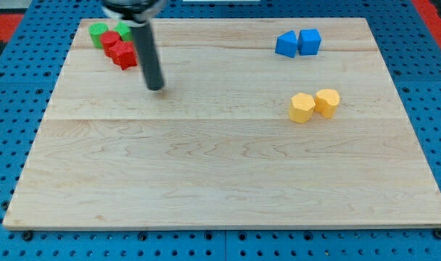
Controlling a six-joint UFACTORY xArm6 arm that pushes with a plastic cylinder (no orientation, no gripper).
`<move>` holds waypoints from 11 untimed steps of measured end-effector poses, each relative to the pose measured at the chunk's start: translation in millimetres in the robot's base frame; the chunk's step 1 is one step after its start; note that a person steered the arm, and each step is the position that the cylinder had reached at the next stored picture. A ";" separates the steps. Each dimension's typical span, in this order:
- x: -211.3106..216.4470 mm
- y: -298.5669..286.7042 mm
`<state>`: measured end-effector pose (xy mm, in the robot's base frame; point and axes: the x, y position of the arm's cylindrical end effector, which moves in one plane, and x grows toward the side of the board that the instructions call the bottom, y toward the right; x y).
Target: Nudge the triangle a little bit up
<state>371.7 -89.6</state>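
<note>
Wooden bench (228,174) on blue pegboard; we're parking my tip (156,88), no fingers to open, lower right of the red blocks (119,49), no triangle nudged yet.

— Looking like a robotics lab bench, not a home or shop.
— Going on what?
— Sitting on a blue perforated base (10,109), holes running in a regular grid, the kind used for bolting down fixtures. Red edging (431,11) showing at the view's top corners.
— And the wooden board (228,167)?
— Lying flat on that base, pale planks joined, carrying only small coloured blocks (306,42) in tidy pairs.
— Anything else pointing to lab work?
— Dark rod (149,54) reaching down from the view's top, machine-mounted. Resembling a test rig throughout.
</note>
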 end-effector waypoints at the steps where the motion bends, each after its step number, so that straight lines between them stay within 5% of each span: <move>1: 2.9 48.2; 5: 4.6 53.3; 7: -37.4 152.0; 8: -93.9 218.7; 9: -110.9 226.4; 10: -61.1 209.5; 11: -75.4 296.5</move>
